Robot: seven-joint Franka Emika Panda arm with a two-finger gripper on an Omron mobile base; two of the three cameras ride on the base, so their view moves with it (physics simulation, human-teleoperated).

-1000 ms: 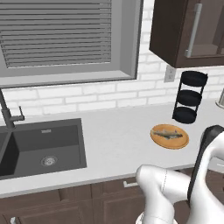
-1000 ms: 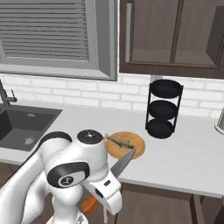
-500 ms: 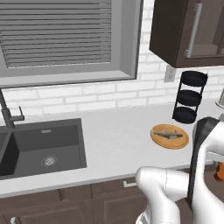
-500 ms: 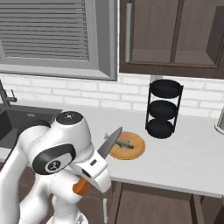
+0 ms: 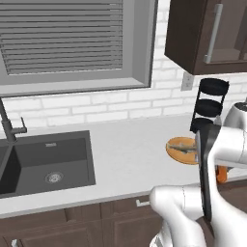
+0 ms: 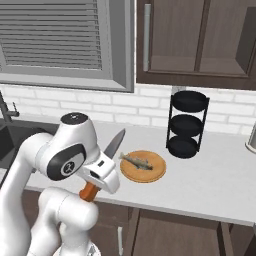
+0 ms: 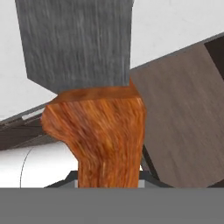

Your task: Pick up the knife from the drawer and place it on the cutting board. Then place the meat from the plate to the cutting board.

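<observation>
Right base view: we note the arm [image 6: 65, 155] has swung up from a second ago, so the knife [image 6: 106, 162] is out of the drawer and ready to carry. Plate [image 6: 143, 166] on counter [image 6: 210, 190], meat [image 6: 136, 161] on it. Gripper [image 6: 100, 176] clamped on the knife's orange handle, blade up.

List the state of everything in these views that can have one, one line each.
hand: shut on the knife's orange handle.
knife: held off the counter, blade pointing up toward the wall.
meat: lying flat on the plate.
plate: flat on the counter, holding the meat.
black rack: upright on the counter, tiers bare.
window blinds: lowered.
upper cabinet: door closed.
sink: no water running.
</observation>
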